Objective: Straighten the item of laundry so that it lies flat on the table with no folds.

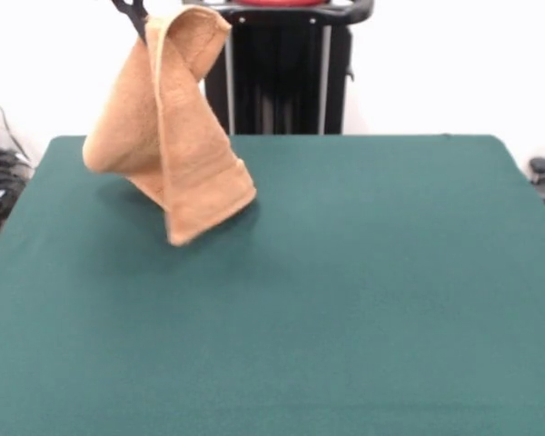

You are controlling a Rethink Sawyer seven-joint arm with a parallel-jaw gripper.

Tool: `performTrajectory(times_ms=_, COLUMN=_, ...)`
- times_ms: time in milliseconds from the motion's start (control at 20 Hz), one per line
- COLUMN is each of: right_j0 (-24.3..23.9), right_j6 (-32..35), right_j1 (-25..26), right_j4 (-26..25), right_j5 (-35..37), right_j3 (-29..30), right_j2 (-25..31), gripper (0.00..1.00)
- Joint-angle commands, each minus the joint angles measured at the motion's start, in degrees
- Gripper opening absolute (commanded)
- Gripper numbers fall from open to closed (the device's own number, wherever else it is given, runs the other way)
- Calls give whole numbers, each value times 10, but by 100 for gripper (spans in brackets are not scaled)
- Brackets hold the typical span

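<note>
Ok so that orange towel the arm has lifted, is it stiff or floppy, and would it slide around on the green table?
Probably floppy: the towel hangs from the gripper in drooping folds, its lower corner sagging toward the table. It looks light, since one pinch at the top carries it. It likely drags rather than slides; both surfaces look fuzzy.

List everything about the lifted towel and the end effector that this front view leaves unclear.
- End effector: cut off by the top edge of the front view; only dark tips show beside the orange-tan terry-cloth hand towel, so its opening is unclear.
- Towel's back side: hidden by its own draped folds.
- Whether the towel's lowest corner touches the dark green felt-covered table: cannot tell from this angle.
</note>
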Motion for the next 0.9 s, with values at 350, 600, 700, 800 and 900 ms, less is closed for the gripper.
performTrajectory(times_ms=350, right_j0=16, right_j6=-185, right_j1=0, right_j4=55, right_j5=113, right_j3=73, right_j2=122, gripper=0)
performTrajectory(times_ms=600, right_j0=21, right_j6=-168, right_j1=-3, right_j4=38, right_j5=107, right_j3=79, right_j2=134, gripper=0)
performTrajectory(times_ms=700, right_j0=30, right_j6=-143, right_j1=14, right_j4=13, right_j5=108, right_j3=68, right_j2=135, gripper=0)
performTrajectory(times_ms=800, right_j0=37, right_j6=-123, right_j1=27, right_j4=-6, right_j5=108, right_j3=57, right_j2=134, gripper=0)
performTrajectory(times_ms=900, right_j0=37, right_j6=-106, right_j1=34, right_j4=-12, right_j5=104, right_j3=45, right_j2=135, gripper=0)
